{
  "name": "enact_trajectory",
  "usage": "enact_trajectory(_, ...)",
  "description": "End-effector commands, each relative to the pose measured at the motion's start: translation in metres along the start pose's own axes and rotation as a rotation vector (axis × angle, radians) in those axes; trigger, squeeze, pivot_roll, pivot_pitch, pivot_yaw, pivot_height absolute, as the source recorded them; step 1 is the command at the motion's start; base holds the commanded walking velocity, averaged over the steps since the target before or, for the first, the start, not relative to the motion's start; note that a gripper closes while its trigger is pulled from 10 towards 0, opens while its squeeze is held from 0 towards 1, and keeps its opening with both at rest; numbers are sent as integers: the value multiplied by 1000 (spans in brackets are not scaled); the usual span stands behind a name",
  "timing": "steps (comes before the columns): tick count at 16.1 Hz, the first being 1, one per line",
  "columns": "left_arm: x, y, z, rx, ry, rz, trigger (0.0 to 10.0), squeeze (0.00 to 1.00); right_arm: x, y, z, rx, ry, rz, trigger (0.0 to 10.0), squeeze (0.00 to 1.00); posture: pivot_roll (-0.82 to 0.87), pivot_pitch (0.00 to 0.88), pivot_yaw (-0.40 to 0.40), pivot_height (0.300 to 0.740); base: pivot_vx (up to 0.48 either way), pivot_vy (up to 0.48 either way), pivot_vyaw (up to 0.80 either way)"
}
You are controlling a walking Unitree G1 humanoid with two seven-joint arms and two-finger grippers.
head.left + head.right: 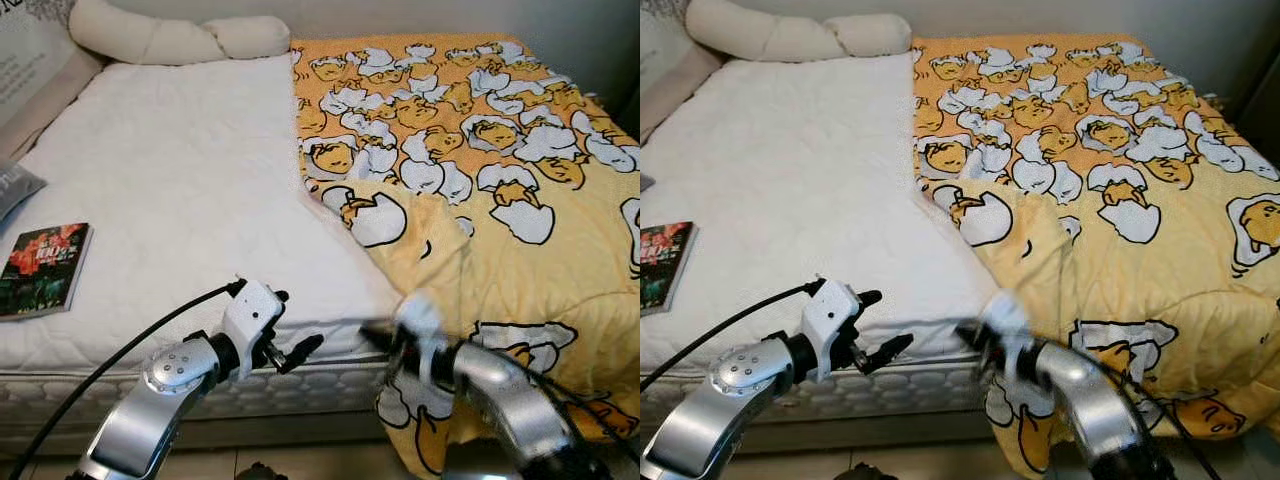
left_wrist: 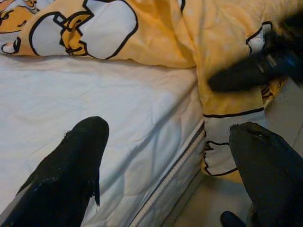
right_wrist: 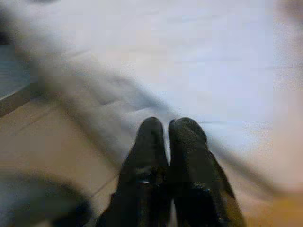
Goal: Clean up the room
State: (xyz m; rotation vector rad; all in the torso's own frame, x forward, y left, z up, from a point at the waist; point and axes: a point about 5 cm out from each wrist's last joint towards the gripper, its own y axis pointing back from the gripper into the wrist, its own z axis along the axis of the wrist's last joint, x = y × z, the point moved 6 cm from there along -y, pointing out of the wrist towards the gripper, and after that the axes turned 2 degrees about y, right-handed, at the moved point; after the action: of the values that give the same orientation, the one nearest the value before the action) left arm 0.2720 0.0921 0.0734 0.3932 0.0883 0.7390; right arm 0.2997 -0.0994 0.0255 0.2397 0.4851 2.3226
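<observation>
Left gripper (image 1: 287, 325) fingers apart at bed's (image 1: 190, 190) front edge; right gripper (image 3: 166, 128) pinched together, empty — may snag duvet (image 1: 500, 200) w/o grip; it slides off.

Head eyes look down on the bed (image 1: 180, 180); wrist cameras face its near edge.

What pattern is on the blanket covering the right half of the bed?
Yellow-orange blanket with white-and-yellow cartoon egg figures outlined in black; clearest in left eye view.
</observation>
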Motion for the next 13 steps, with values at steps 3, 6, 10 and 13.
enact_trajectory(3, 7, -1, 9, -21, -21, 39, 10000, 0, -53, -9, 19, -15, -95, -325, 10000, 1000, 23, 0, 64, 740, 0, 0, 0)
enact_trajectory(6, 10, -1, 10, -22, -30, 50, 10000, 0, -79, -24, 38, -15, -101, -502, 10000, 1000, 40, 0, 64, 740, 0, 0, 0)
enact_trajectory(10, 13, 4, 8, -10, -32, 71, 10000, 0, -102, -38, 57, 71, -2, -741, 10000, 1000, 62, 0, 57, 740, 0, 0, 0)
enact_trajectory(13, 12, 6, 6, -5, -29, 75, 10000, 0, -108, -39, 67, 90, 46, -831, 10000, 1000, 60, 0, 57, 740, 0, 0, 0)
